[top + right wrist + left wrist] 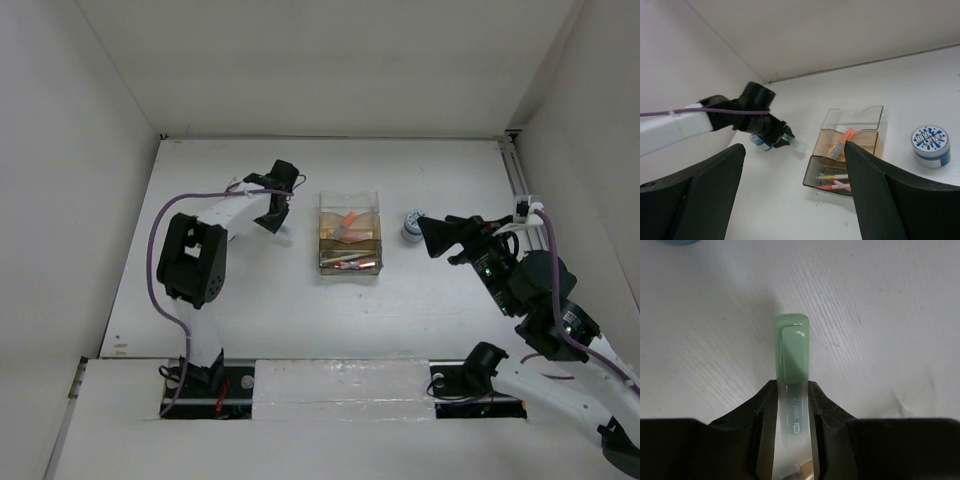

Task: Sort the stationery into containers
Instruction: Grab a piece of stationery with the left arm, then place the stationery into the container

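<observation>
Left wrist: glossy rounded green marker [792, 352] in gripper [792, 390]

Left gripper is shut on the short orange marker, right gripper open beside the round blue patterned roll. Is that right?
Not quite. The left wrist view shows the left gripper shut on a short green-capped marker, not an orange one. The right gripper is open beside the round blue patterned roll, as you said.

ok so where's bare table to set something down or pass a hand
Bare: the wide strip of table between the organizer and the arm bases, and the band between it and the back wall. Crowded: the organizer's right, where a roll and the right gripper sit, and its left, where the left gripper holds a marker.
</observation>
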